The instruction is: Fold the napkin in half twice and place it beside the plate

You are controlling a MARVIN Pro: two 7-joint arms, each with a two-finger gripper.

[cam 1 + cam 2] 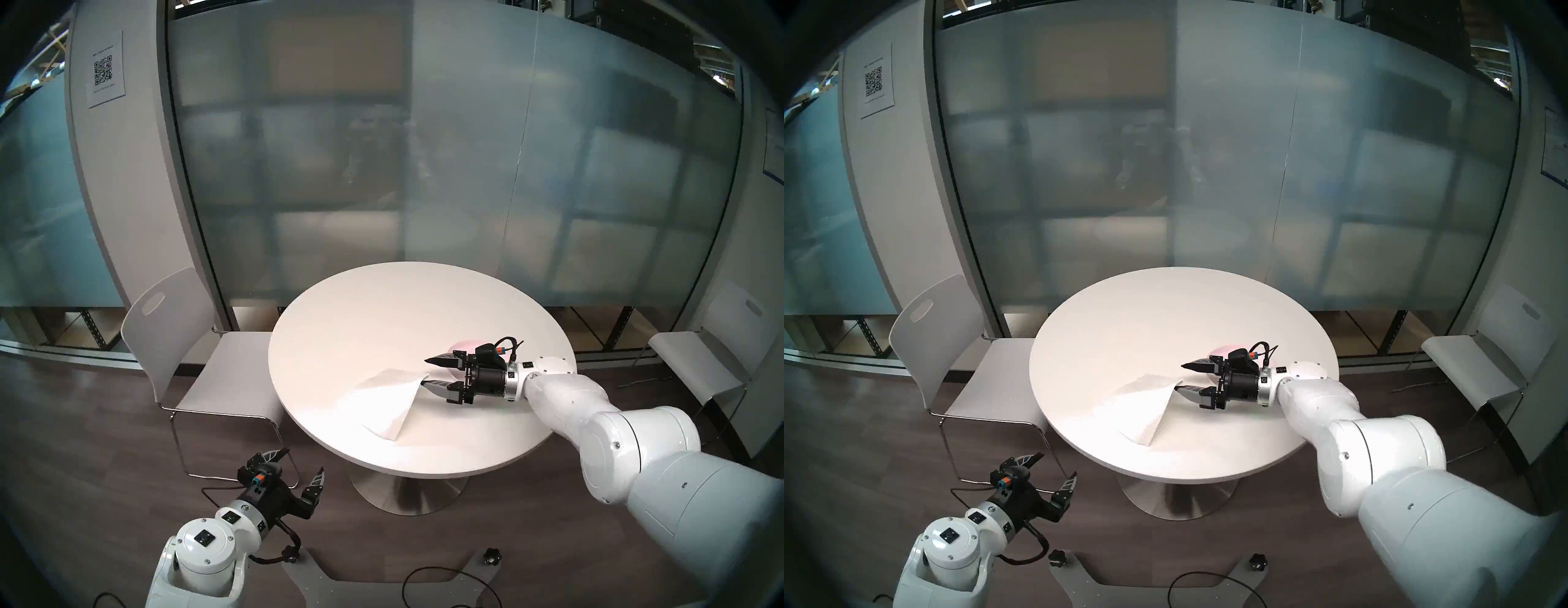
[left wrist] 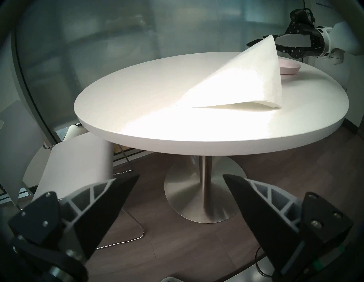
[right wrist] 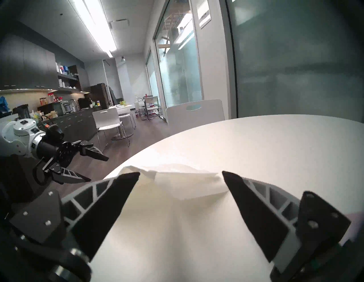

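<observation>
Room: frosted glass partition wall (image 1: 424, 170), dark wood-look floor (image 1: 85, 424), white chair (image 1: 191, 361) at the left of a round white pedestal bench (image 1: 382, 318). Right arm (image 1: 636, 446) reaches over the bench from the right, pointing left, roughly level. Napkin (image 1: 382, 403) sits on the near-centre of the bench, one corner raised in a peak just at the right hand (image 1: 428, 372); fingers apart, paper between them, can't tell if it touches. Pink plate (image 2: 349, 68) lies behind that hand, mostly hidden. Left hand (image 1: 297, 465) off the bench at near left, fingers apart, empty.
</observation>
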